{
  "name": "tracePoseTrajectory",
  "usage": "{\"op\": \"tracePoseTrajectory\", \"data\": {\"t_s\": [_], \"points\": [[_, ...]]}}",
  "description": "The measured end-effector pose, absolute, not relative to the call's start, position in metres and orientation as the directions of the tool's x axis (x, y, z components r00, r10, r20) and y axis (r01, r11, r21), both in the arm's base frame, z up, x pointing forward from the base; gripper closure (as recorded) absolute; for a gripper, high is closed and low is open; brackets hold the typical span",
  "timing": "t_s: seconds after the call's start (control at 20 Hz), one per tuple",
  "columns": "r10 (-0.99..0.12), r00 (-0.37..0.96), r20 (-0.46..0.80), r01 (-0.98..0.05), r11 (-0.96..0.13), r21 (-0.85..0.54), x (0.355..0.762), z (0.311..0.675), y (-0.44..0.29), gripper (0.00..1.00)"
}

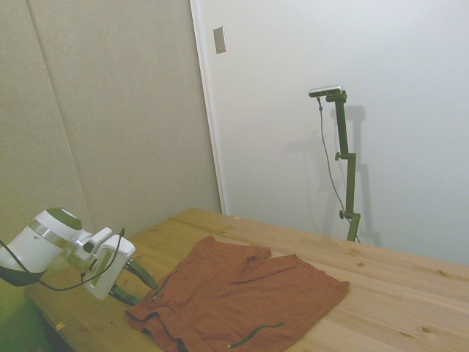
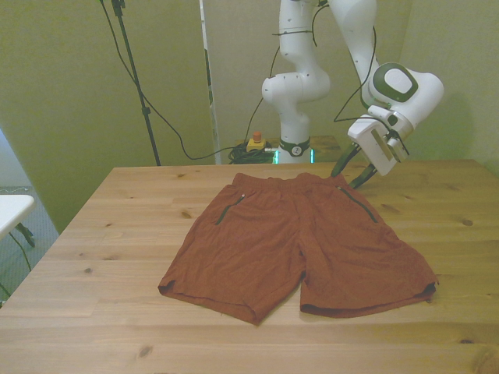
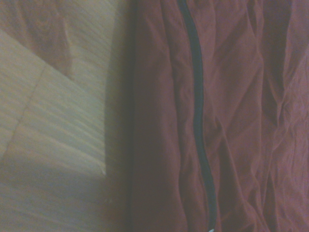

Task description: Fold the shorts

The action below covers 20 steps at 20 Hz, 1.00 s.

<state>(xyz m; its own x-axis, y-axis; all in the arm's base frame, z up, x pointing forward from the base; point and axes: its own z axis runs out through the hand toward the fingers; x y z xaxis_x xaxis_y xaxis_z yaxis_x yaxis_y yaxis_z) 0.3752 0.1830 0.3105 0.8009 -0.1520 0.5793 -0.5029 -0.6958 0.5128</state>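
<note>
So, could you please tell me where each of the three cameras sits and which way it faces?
Side view: stands off one side of the table, looking across it at a pale wall; the gripper enters from the picture's left, jaws open.
Front view: across the table, facing the whole arm; the shorts lie flat.
Wrist view: on the wrist, looking closely down at a dark trim line and wood.
Shared: all three show the shorts; side and front also show the gripper by the waistband.
</note>
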Motion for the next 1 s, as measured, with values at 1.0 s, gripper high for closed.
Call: {"op": "tracePoseTrajectory", "data": {"t_s": [1.0], "points": [[-0.151,0.814,0.562,-0.493,-0.690,0.530,0.359,0.293,0.184,1.00]]}}
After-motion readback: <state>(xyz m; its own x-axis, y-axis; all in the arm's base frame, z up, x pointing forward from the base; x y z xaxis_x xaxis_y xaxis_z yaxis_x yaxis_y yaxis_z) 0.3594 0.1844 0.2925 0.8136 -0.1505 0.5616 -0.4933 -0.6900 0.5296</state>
